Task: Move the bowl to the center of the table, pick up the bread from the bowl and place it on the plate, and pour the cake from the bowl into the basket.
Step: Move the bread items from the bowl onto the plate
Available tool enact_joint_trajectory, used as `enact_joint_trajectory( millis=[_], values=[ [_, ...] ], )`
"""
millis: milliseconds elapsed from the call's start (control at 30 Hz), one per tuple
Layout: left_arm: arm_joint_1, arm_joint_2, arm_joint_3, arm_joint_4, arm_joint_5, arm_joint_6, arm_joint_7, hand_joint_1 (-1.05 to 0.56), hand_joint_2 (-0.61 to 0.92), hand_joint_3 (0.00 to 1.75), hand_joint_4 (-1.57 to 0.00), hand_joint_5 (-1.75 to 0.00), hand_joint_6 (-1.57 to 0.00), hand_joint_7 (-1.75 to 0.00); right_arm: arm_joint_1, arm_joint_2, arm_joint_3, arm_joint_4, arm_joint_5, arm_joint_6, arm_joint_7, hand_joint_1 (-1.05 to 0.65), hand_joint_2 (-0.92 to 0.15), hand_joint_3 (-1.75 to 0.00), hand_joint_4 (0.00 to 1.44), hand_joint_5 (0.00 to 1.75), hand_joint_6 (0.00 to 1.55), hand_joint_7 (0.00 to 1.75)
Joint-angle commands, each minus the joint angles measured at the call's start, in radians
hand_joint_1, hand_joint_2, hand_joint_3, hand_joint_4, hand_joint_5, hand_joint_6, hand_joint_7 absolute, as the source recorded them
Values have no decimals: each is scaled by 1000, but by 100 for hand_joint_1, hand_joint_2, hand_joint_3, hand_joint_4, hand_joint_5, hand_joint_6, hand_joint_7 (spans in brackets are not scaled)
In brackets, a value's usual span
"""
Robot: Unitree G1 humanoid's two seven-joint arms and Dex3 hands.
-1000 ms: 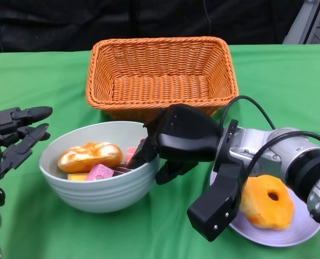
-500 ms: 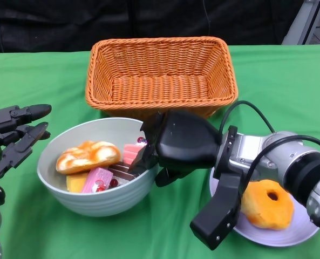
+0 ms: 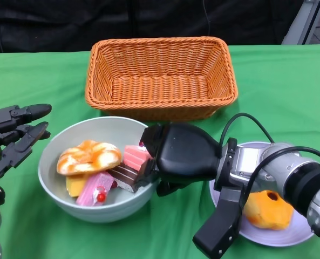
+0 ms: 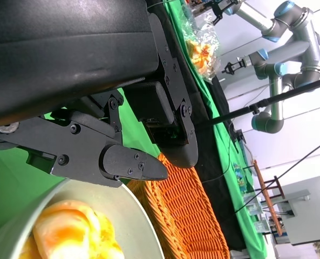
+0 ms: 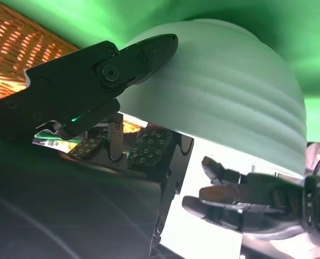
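Note:
In the head view a pale green bowl (image 3: 68, 202) stands on the green cloth in front of the basket. It holds a glazed orange bread (image 3: 88, 156) and several cake pieces (image 3: 134, 157), pink, chocolate and yellow. My right hand (image 3: 181, 155) grips the bowl's right rim. In the right wrist view a finger (image 5: 95, 81) of that hand lies against the bowl's ribbed outer wall (image 5: 230, 91). My left hand (image 3: 14, 135) hovers just left of the bowl, fingers spread and holding nothing. Its fingers (image 4: 122, 162) show above the bowl's rim (image 4: 128, 208) in the left wrist view.
An orange wicker basket (image 3: 160, 75) with nothing in it stands just behind the bowl. A pale plate (image 3: 289, 237) at the front right carries an orange ring-shaped bread (image 3: 267, 208), partly behind my right forearm. Green cloth runs to the table's edges; black backdrop behind.
The bowl has tipped toward me in my right hand, showing more of its inside. The cake pieces have slid and spread. The left hand has stayed put.

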Motion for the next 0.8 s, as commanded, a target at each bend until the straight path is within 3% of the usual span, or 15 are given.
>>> enact_joint_trajectory(
  millis=[33,133,367,533,800],
  values=[
    [10,10,10,-7,-8,1,-7,-24,92,16,-81,-103,-112,-2,21,-36,-1,-40,12,3,56,-46,-81,0,84,102,116,0],
    [8,10,10,-4,-8,3,-10,-24,92,17,-80,-103,-112,-2,55,-72,-10,-118,16,14,104,-44,-82,0,84,87,108,0],
    [6,10,12,1,-12,-2,-18,-24,92,17,-79,-103,-112,-2,93,-121,-43,-224,30,25,170,-44,-82,0,81,89,107,0],
    [5,11,12,0,-15,4,-21,-25,92,18,-80,-105,-113,-2,125,-171,-75,-288,69,2,246,-40,-80,0,103,47,110,0],
    [4,15,15,6,-16,6,-29,-24,92,18,-78,-105,-112,-1,168,-225,-124,-367,76,17,269,-40,-78,0,114,35,116,2]
  ],
)
